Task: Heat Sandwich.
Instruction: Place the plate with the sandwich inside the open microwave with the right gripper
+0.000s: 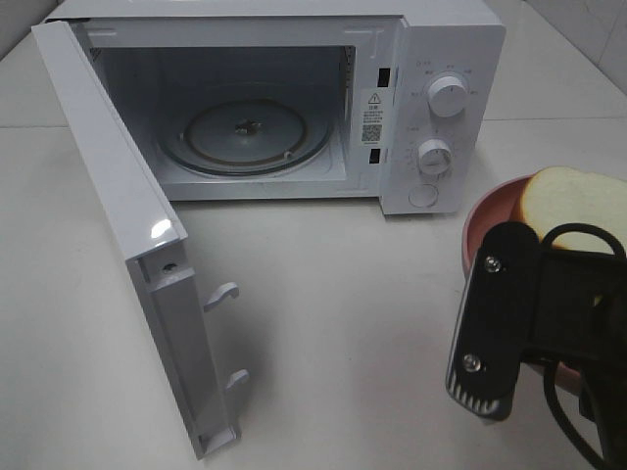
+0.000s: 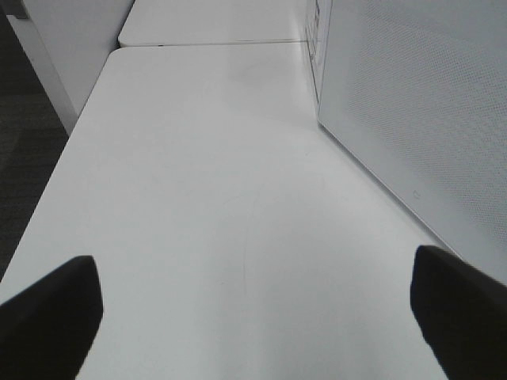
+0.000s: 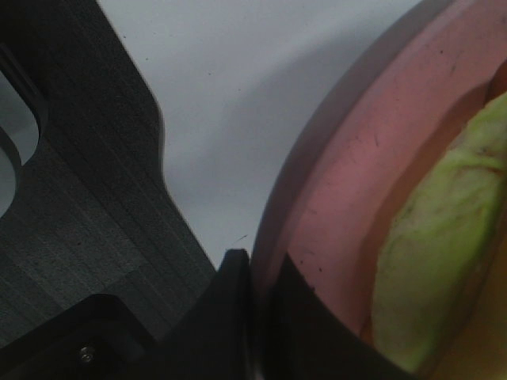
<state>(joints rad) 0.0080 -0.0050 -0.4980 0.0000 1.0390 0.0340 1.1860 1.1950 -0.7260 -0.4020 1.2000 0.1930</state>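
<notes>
The microwave (image 1: 431,59) stood at the far middle of the table (image 1: 333,313), its door (image 1: 118,196) swung out left and nearward, the turntable (image 1: 245,137) inside. Right of it and nearer lay the plate (image 1: 485,220), the sandwich (image 1: 573,201) on it, the right gripper (image 3: 252,265) at the plate's near-left rim.

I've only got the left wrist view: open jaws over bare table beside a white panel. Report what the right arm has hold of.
Observer: The right gripper is shut on the rim of the pink plate.
Operator: Tell me what's on that plate.
Observer: The sandwich. It has white bread on top, and the right wrist view shows green filling.
Operator: Now say where it can go.
Observer: The microwave has its door wide open, and the glass turntable inside is bare.
</notes>
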